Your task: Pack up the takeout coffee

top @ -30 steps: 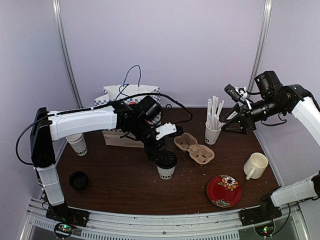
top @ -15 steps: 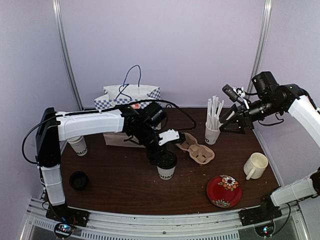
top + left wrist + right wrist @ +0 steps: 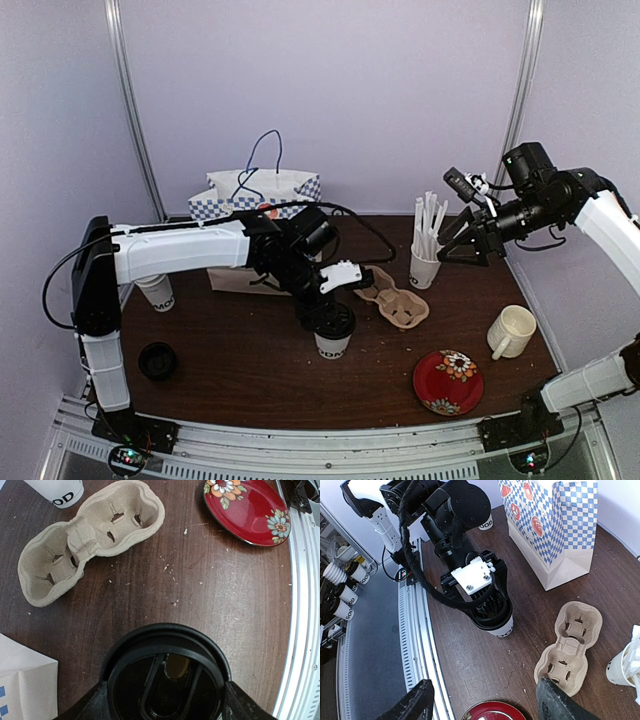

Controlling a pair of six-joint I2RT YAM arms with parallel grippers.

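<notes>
centre of the tabletop (image 3: 240,372): a lidded "good mood" paper cup (image 3: 332,346) stands upright, the left gripper (image 3: 165,706) down over it with one finger on each side of the black lid; the jaws sit close against the lid's rim, but whether they actually clamp it cannot be told. a second paper cup (image 3: 158,293), without a lid, stands at the left edge behind the left arm, and a loose black lid (image 3: 157,359) lies towards the near left corner. the cardboard carrier (image 3: 395,297) lies just right of the lidded cup, both wells empty. a checked paper bag (image 3: 262,190) stands at the far edge. the right gripper (image 3: 482,686) hangs in the air over the far right corner, jaws spread wide with nothing between them, near the cup of stirrers (image 3: 424,268).
</notes>
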